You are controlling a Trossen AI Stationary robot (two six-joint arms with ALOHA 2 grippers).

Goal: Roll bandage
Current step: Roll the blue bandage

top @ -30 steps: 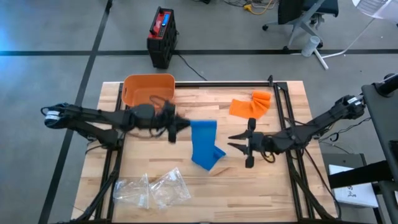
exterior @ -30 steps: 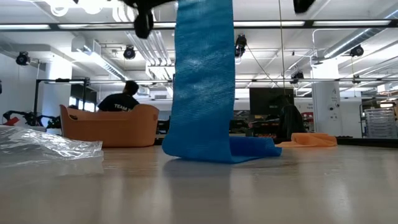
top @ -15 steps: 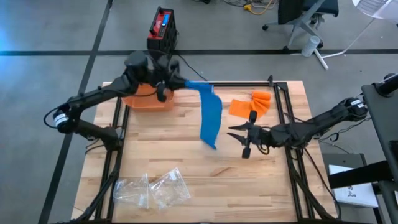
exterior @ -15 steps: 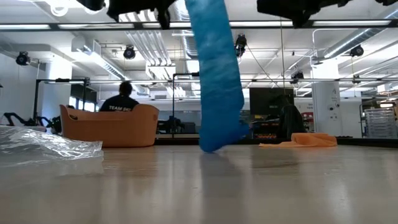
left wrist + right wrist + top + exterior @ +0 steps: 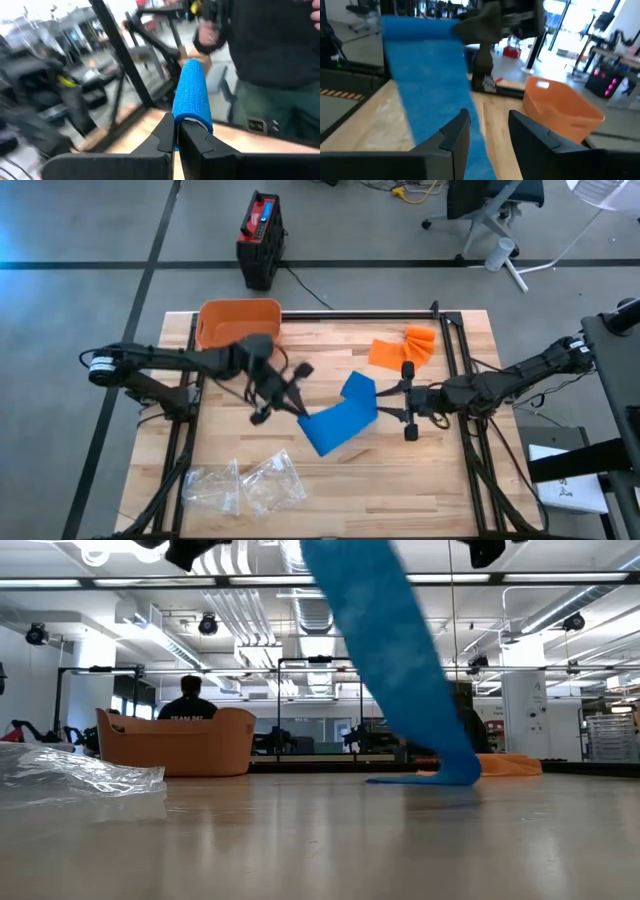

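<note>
While clamped on one end of the blue bandage [image 5: 340, 418], left tool [image 5: 290, 402] lifts it w/ far end on table [image 5: 440, 480]; right tool [image 5: 403, 402], fingers apart, sits beside bandage.

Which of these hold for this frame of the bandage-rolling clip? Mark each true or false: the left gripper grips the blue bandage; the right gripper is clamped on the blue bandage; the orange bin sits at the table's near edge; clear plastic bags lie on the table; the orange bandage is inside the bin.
1. The left gripper grips the blue bandage. True.
2. The right gripper is clamped on the blue bandage. False: its fingers stand apart beside the bandage's end.
3. The orange bin sits at the near edge. False: it is at the far edge, on the left side.
4. Clear plastic bags lie on the table. True.
5. The orange bandage is inside the bin. False: it lies on the table, far right.
</note>
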